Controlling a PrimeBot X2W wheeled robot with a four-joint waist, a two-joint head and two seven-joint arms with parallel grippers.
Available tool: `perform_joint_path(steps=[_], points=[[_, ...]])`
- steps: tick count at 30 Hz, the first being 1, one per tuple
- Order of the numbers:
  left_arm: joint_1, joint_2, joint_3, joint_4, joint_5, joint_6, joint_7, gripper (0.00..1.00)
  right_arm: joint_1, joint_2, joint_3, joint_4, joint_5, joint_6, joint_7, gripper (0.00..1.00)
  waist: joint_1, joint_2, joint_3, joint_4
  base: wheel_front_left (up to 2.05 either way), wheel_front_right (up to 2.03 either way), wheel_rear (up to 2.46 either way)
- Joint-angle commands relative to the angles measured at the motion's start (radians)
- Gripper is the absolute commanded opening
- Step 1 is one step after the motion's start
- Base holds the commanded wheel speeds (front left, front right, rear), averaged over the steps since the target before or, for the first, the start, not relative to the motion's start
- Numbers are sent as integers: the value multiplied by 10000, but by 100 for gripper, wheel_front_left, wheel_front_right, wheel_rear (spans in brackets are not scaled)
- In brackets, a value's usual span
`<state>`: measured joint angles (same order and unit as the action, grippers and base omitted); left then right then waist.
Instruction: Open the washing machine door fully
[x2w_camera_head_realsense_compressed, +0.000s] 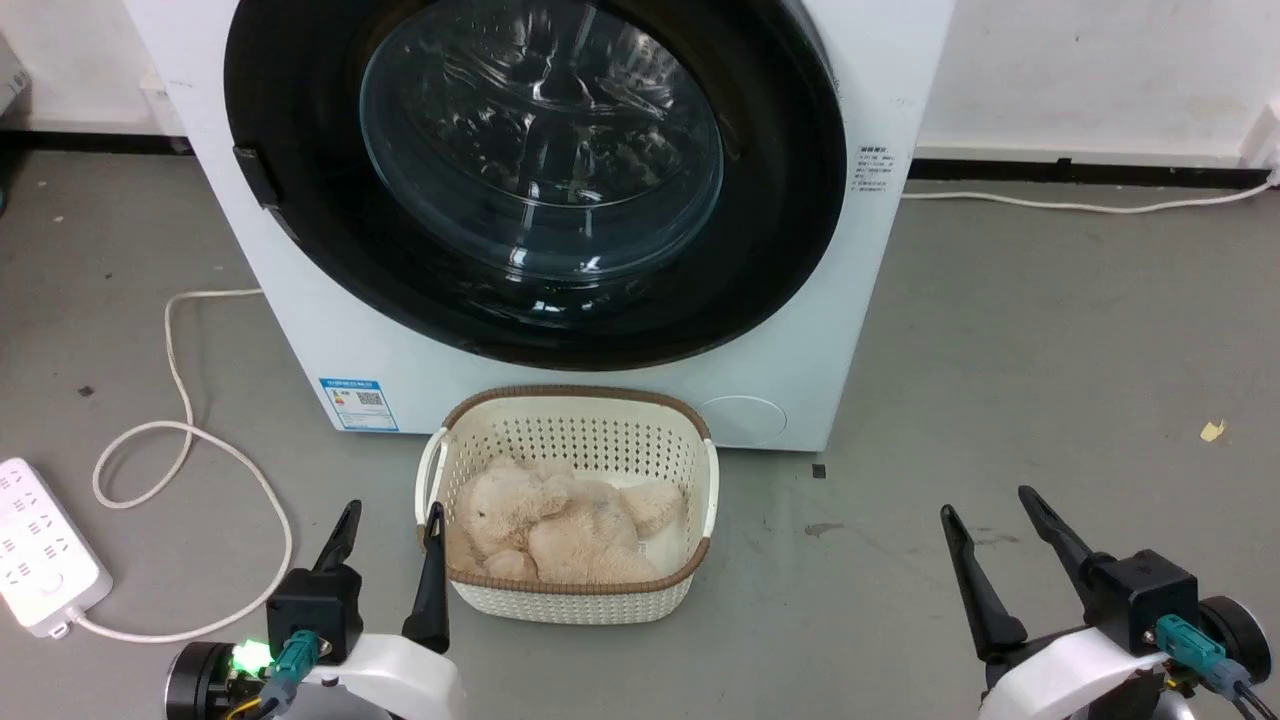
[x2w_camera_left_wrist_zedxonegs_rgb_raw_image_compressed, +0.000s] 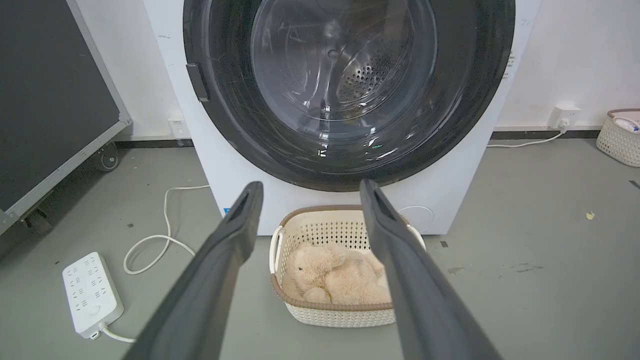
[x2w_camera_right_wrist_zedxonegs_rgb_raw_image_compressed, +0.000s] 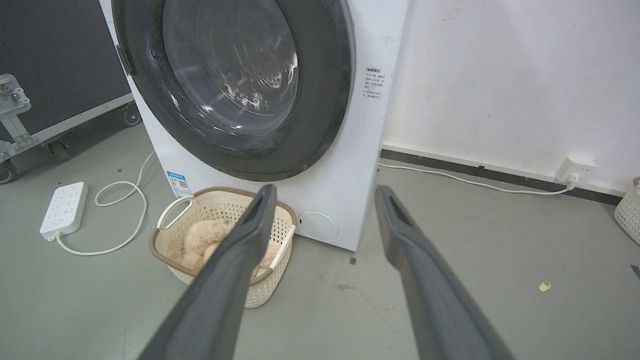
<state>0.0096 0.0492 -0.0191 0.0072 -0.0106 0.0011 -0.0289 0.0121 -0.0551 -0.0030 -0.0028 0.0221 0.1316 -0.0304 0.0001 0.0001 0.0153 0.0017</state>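
Observation:
The washing machine door (x2w_camera_head_realsense_compressed: 800, 200) is a big round glossy black ring with a clear domed glass centre, lying flat and closed against the white machine (x2w_camera_head_realsense_compressed: 800, 400). A dark handle tab (x2w_camera_head_realsense_compressed: 255, 175) sits on its left rim. The same door (x2w_camera_left_wrist_zedxonegs_rgb_raw_image_compressed: 475, 90) fills the top of the left wrist view, and the door (x2w_camera_right_wrist_zedxonegs_rgb_raw_image_compressed: 325, 75) appears at an angle in the right wrist view. My left gripper (x2w_camera_head_realsense_compressed: 392, 510) is open low at the lower left, well short of the door. My right gripper (x2w_camera_head_realsense_compressed: 987, 497) is open at the lower right, empty.
A cream basket (x2w_camera_head_realsense_compressed: 700, 480) holding a beige plush toy (x2w_camera_head_realsense_compressed: 560, 520) stands on the grey floor before the machine, beside my left gripper. A white power strip (x2w_camera_head_realsense_compressed: 40, 550) and looping cable (x2w_camera_head_realsense_compressed: 180, 440) lie left. A black wheeled case (x2w_camera_left_wrist_zedxonegs_rgb_raw_image_compressed: 50, 100) stands further left.

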Motion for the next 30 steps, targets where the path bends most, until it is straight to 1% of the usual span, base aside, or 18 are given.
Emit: perform_joint_path(steps=[1,12,19,25,26,27,30], points=[[-48,18,-40,3,34,63,-130,100,-84,8,9,-12,89,-1,-117,100,-1,-1,64,18,0,0,0],[-269,51,-191,-147,57,133,-338,100,-793,-199,46,-18,311,-2,-276,100,-1,-1,630,118,0,0,0],[-498,63,-276,-304,37,219,-485,100,-1530,-475,8,14,724,-3,-193,100,-1,-1,1056,221,0,0,0],[-643,65,-395,-343,35,291,-610,100,-2276,-601,-217,127,1355,-3,-19,100,-1,-1,1385,331,0,0,0],[-667,66,-410,-348,31,302,-631,100,-2402,-622,-249,156,1459,-3,37,47,-1,-1,1434,352,0,0,0],[-692,67,-423,-355,26,313,-652,100,-2530,-663,-260,193,1544,-3,105,0,-1,-1,1479,373,0,0,0],[-781,66,-466,-412,0,346,-714,100,-2936,-767,-388,372,1771,-4,278,0,-1,-1,1613,463,0,0,0]])
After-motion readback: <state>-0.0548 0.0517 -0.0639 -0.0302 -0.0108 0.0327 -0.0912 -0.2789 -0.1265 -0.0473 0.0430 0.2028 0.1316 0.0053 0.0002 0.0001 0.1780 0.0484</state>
